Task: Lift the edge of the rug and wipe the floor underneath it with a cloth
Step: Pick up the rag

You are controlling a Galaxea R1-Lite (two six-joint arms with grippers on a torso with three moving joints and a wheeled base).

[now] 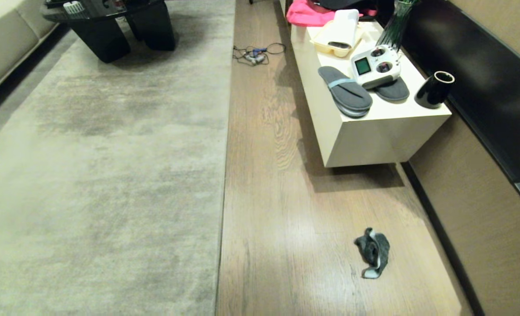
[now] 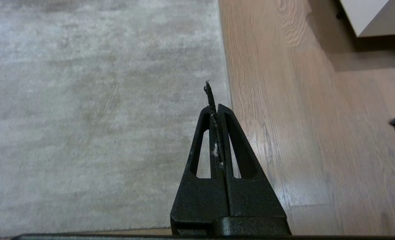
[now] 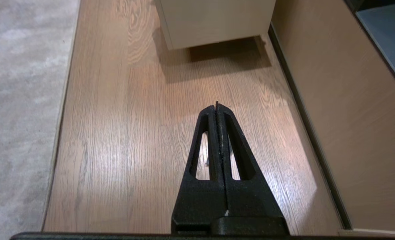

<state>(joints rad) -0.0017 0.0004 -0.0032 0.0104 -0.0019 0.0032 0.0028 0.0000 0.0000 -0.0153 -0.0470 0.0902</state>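
On my left lies the rug (image 1: 97, 175), flat on the floor (image 1: 282, 245), and its edge (image 1: 223, 184) runs as one straight line away from me, lengthwise down the room. My left gripper (image 2: 214, 100) hangs right over that border, the tip just on the rug side of it, jaws pressed together on nothing but a stray dark fibre and a bit of fluff. So the left arm is plainly the nearer one for lifting the edge, and the border's long axis lies roughly in line with my closed jaws; I judge I would have to turn the wrist or come at the edge from the bare wood to get a bite under it.

Moving right, the open strip of planks is wide and bare near me, with a tangle of cable (image 1: 256, 53) far up it, well clear of where I would work.

My right gripper (image 3: 217, 106) hovers over the middle of that strip, jaws also pressed shut and empty. The cloth (image 1: 373, 252) lies crumpled on the wood to the right of the rug edge, well apart from it, on the right arm's side; it shows only in part in the right wrist view, behind the gripper's fingers.

Further right stands the pale bench (image 1: 374, 131) with slippers (image 1: 345, 91) on it, then the wall (image 1: 475, 219), which limits sideways room.
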